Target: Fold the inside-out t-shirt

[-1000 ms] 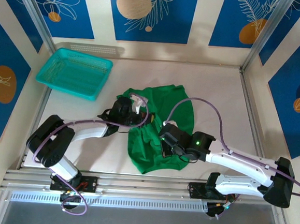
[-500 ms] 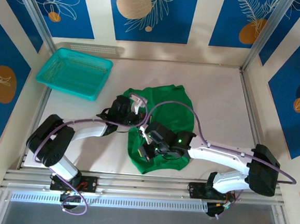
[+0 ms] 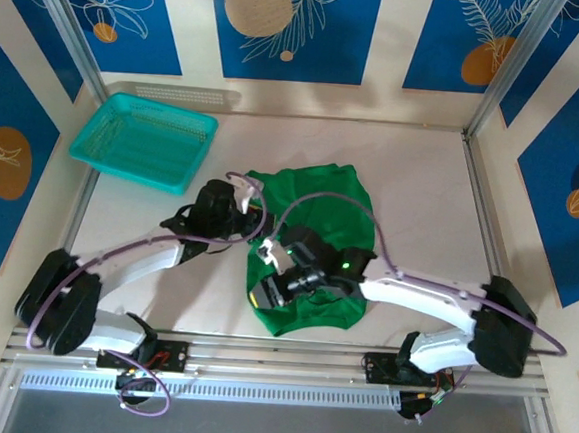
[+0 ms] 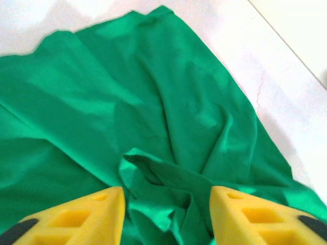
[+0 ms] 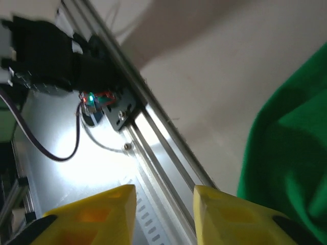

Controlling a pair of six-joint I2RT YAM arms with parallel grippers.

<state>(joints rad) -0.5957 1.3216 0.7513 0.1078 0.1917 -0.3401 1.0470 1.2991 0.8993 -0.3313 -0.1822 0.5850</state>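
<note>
The inside-out t-shirt [image 3: 319, 219] lies crumpled on the white table, bright green, with a folded lobe near the front edge. My left gripper [image 3: 253, 214] sits at the shirt's left edge, open. In the left wrist view its yellow fingers [image 4: 92, 217] stand apart around a raised ridge of the t-shirt [image 4: 153, 102], and the left gripper [image 4: 167, 214] does not pinch it. My right gripper [image 3: 263, 293] hovers over the shirt's near left corner, open. In the right wrist view the right gripper [image 5: 164, 214] holds nothing, and the t-shirt [image 5: 291, 153] shows at the right.
A teal mesh basket [image 3: 145, 142] stands at the back left of the table. The metal front rail [image 5: 168, 153] and the left arm's base [image 5: 46, 56] appear under the right gripper. Cage posts and walls bound the table [image 3: 423, 177].
Both grippers went from shut to open. The right gripper swept left across the shirt to its near left corner. The left arm drew back a little to the left.
</note>
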